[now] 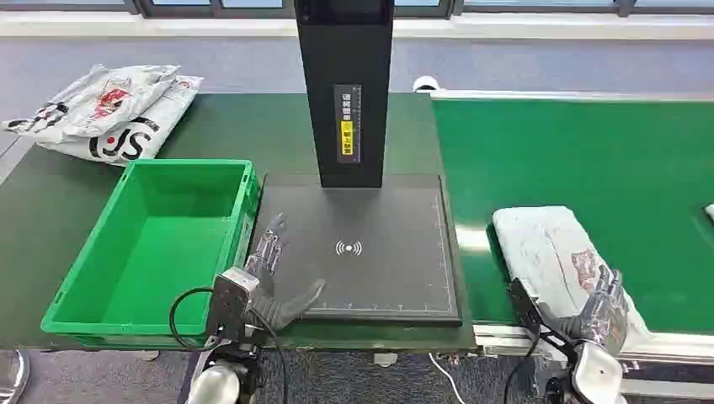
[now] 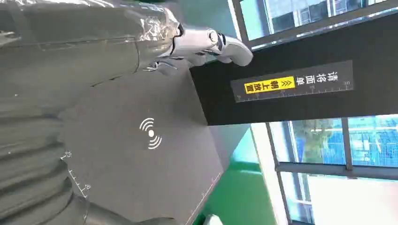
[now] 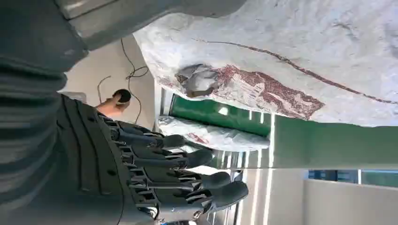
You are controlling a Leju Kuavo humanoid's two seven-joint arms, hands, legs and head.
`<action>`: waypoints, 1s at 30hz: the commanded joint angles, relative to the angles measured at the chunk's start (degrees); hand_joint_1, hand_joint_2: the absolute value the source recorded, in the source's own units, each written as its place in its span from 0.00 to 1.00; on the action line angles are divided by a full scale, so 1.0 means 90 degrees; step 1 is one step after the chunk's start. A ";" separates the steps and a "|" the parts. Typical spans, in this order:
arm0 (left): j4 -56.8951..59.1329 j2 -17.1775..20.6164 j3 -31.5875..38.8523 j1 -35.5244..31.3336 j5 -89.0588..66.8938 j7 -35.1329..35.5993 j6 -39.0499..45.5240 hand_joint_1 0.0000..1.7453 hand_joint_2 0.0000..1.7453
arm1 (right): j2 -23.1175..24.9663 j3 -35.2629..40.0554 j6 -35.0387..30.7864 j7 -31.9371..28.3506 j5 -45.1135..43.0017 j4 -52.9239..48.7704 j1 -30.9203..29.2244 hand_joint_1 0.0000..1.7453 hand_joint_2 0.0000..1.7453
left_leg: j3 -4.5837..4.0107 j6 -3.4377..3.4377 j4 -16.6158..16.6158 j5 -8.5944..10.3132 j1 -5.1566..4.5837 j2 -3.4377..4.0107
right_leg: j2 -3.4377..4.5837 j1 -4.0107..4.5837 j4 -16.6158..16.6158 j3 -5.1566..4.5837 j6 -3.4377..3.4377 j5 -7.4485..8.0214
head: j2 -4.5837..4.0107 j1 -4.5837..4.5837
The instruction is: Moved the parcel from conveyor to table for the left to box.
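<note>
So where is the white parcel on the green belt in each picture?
Head view: the parcel lies lower right on the conveyor, right hand at its near end.
Left wrist view: not in it.
Right wrist view: it fills the top.
Shared landmark: the green conveyor.

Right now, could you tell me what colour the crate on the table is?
Bright green crate, clearest in the head view.

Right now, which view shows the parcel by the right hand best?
Head view: the whole parcel lies on the green conveyor, right hand at its near end. Right wrist view gives a close-up of part of its printed surface.
</note>
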 commanded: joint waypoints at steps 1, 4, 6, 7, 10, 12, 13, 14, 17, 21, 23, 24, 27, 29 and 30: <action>0.0118 -0.0071 0.0320 0.0033 -0.0045 0.0057 -0.0069 0.00 1.00 | 0.0045 -0.0416 0.0478 0.0301 0.0334 0.0742 -0.0322 0.00 1.00 | 0.0025 0.0001 -0.0012 -0.0005 0.0005 0.0011 | 0.0003 0.0007 -0.0019 0.0027 -0.0004 -0.0001 | 0.0002 0.0000; 0.0094 -0.0100 0.0353 0.0049 -0.0090 0.0083 -0.0118 0.00 1.00 | -0.0020 -0.0632 0.0708 0.0470 0.0582 0.1445 -0.0536 0.00 1.00 | 0.0021 0.0002 -0.0011 -0.0004 0.0004 0.0007 | 0.0001 0.0006 -0.0017 0.0023 -0.0003 0.0000 | 0.0000 0.0000; 0.0081 -0.0099 0.0369 0.0054 -0.0096 0.0088 -0.0125 0.00 1.00 | -0.0044 -0.0717 0.0705 0.0494 0.0612 0.1734 -0.0606 0.00 1.00 | 0.0023 0.0002 -0.0011 -0.0003 0.0004 0.0006 | 0.0000 0.0006 -0.0018 0.0026 -0.0002 0.0000 | 0.0002 0.0000; 0.0074 -0.0096 0.0380 0.0065 -0.0097 0.0089 -0.0123 0.00 1.00 | -0.0049 -0.0743 0.0698 0.0509 0.0639 0.1844 -0.0634 0.00 1.00 | 0.0034 0.0002 -0.0020 -0.0003 0.0006 0.0008 | -0.0002 0.0009 -0.0030 0.0038 -0.0004 0.0002 | 0.0002 0.0000; 0.0070 -0.0069 0.0426 0.0101 -0.0097 0.0086 -0.0113 0.00 1.00 | -0.0050 -0.0797 0.0704 0.0474 0.0597 0.2203 -0.0749 0.00 1.00 | 0.0030 0.0001 -0.0017 -0.0004 0.0005 0.0011 | 0.0002 0.0007 -0.0024 0.0032 -0.0004 0.0001 | 0.0002 0.0000; 0.0084 -0.0077 0.0451 0.0096 -0.0105 0.0085 -0.0132 0.00 1.00 | -0.0064 -0.0851 0.0708 0.0511 0.0618 0.2598 -0.0930 0.00 1.00 | 0.0033 0.0000 -0.0018 -0.0005 0.0005 0.0015 | 0.0006 0.0007 -0.0025 0.0033 -0.0005 0.0002 | 0.0000 0.0000; 0.0083 -0.0079 0.0453 0.0097 -0.0106 0.0085 -0.0134 0.00 1.00 | -0.0070 -0.0854 0.0707 0.0522 0.0627 0.2652 -0.0955 0.00 1.00 | 0.0039 0.0000 -0.0024 -0.0004 0.0005 0.0017 | 0.0007 0.0007 -0.0029 0.0039 -0.0007 0.0003 | 0.0002 0.0000; 0.0069 -0.0090 0.0460 0.0108 -0.0119 0.0075 -0.0145 0.00 1.00 | -0.0083 -0.0987 0.1121 0.0668 0.0599 0.3125 -0.1140 0.00 1.00 | 0.0027 0.0000 -0.0012 -0.0005 0.0006 0.0013 | 0.0007 0.0008 -0.0019 0.0029 -0.0004 0.0001 | 0.0002 0.0000; 0.0023 -0.0120 0.0480 0.0114 -0.0153 0.0068 -0.0170 0.00 1.00 | -0.0219 -0.1109 0.0736 0.0603 0.0568 0.4425 -0.1635 0.00 1.00 | 0.0024 0.0001 -0.0009 -0.0004 0.0005 0.0012 | 0.0007 0.0006 -0.0016 0.0025 -0.0002 0.0003 | 0.0002 0.0000; 0.0051 -0.0122 0.0487 0.0084 -0.0161 0.0075 -0.0178 0.00 1.00 | -0.0240 -0.1234 0.0643 0.0477 0.0421 0.5030 -0.1886 0.00 1.00 | 0.0041 0.0002 -0.0011 -0.0002 0.0007 0.0022 | 0.0018 0.0009 -0.0021 0.0036 -0.0002 0.0007 | 0.0002 0.0000; 0.0105 -0.0109 0.0488 0.0045 -0.0158 0.0075 -0.0190 0.00 1.00 | -0.0225 -0.1273 0.0626 0.0322 0.0328 0.5161 -0.1940 0.00 1.00 | 0.0052 0.0003 -0.0009 0.0000 0.0006 0.0010 | 0.0003 0.0007 -0.0017 0.0050 -0.0001 0.0002 | 0.0000 0.0000; 0.0113 -0.0106 0.0489 0.0041 -0.0154 0.0074 -0.0193 0.00 1.00 | -0.0225 -0.1269 0.0570 0.0288 0.0311 0.5224 -0.1968 0.00 1.00 | 0.0057 0.0004 -0.0016 0.0005 0.0007 -0.0002 | -0.0011 0.0009 -0.0028 0.0062 -0.0001 0.0004 | 0.0002 0.0000; 0.0121 -0.0104 0.0505 0.0046 -0.0152 0.0072 -0.0188 0.00 1.00 | -0.0190 -0.1242 0.0466 0.0105 0.0241 0.5227 -0.2005 1.00 1.00 | 0.0080 0.0008 -0.0009 -0.0004 0.0010 0.0016 | 0.0008 0.0011 -0.0029 0.0084 0.0006 0.0005 | 0.0002 0.0000; 0.0104 -0.0109 0.0523 0.0065 -0.0151 0.0070 -0.0186 0.00 1.00 | -0.0155 -0.1209 0.0467 0.0017 0.0215 0.5210 -0.2027 1.00 1.00 | 0.0102 0.0013 -0.0005 -0.0013 0.0010 0.0016 | 0.0012 0.0011 -0.0030 0.0103 0.0006 0.0002 | 0.0002 0.0000; 0.0066 -0.0127 0.0562 0.0100 -0.0153 0.0068 -0.0186 0.00 1.00 | -0.0109 -0.1224 0.0456 -0.0151 0.0065 0.5054 -0.1988 1.00 1.00 | 0.0100 0.0015 -0.0010 -0.0007 0.0013 0.0015 | 0.0008 0.0015 -0.0040 0.0103 0.0005 0.0009 | 0.0002 0.0000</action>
